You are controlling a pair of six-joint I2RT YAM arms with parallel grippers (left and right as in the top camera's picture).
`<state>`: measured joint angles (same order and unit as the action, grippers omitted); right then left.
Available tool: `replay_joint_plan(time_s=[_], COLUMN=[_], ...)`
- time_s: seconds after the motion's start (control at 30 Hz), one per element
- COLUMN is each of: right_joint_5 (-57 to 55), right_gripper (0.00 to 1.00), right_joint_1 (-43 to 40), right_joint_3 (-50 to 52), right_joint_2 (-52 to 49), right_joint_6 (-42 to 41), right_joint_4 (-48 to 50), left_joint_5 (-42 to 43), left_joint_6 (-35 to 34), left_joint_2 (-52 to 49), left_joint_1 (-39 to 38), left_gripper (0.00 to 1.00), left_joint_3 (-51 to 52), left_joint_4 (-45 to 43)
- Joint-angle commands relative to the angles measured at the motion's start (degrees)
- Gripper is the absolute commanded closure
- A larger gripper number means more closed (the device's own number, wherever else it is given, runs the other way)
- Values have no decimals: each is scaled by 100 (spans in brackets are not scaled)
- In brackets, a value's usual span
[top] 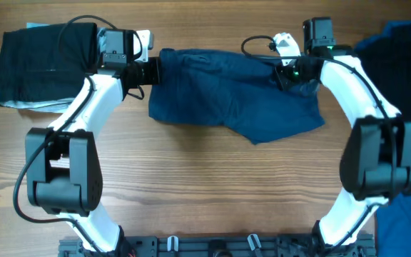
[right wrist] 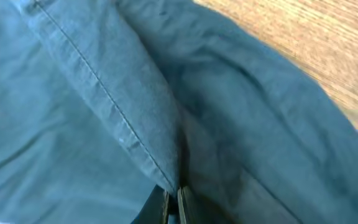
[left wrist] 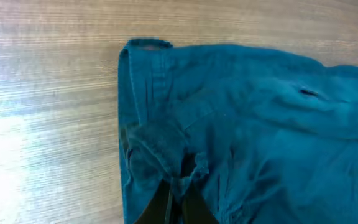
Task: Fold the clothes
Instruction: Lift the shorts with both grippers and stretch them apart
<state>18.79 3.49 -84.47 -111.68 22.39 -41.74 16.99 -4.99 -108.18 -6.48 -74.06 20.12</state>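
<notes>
The navy-blue shorts (top: 234,96) lie spread across the far middle of the wooden table. My left gripper (top: 154,70) is shut on the shorts' left edge near the waistband; in the left wrist view the fingers (left wrist: 178,190) pinch a bunched fold of the blue fabric (left wrist: 260,124). My right gripper (top: 289,75) is shut on the shorts' right upper edge; in the right wrist view the fingers (right wrist: 174,200) clamp a seamed hem of the fabric (right wrist: 92,124). A small buttonhole slit (left wrist: 309,93) shows on the cloth.
A folded black garment (top: 45,64) lies at the far left. A dark blue pile of clothes (top: 405,50) sits at the right edge, running down to the front right corner (top: 409,228). Bare wood (top: 212,185) lies in front of the shorts.
</notes>
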Motion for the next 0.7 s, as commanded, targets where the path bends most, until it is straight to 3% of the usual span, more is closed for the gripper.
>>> replay_joint_plan(time_s=[0.0, 0.07, 0.4, 0.67], right_joint_5=[-457, -468, -463, -463], right_gripper=[96, 96, 96, 96], right_joint_1=[22, 20, 26, 26], right_joint_3=[26, 50, 94, 94], right_joint_2=[433, 389, -651, -1552], right_joint_6=[-494, -732, -1204, -1357], right_joint_4=[-553, -925, -715, 149], left_joint_5=[55, 55, 50, -42], left_joint_6=[31, 26, 9, 7], left_joint_2=[72, 55, -802, -1532], left_joint_1=[-127, -269, -557, -557], left_gripper=[96, 96, 96, 96], left_joint_3=[-20, -20, -20, -20], left_joint_4=[256, 356, 264, -459])
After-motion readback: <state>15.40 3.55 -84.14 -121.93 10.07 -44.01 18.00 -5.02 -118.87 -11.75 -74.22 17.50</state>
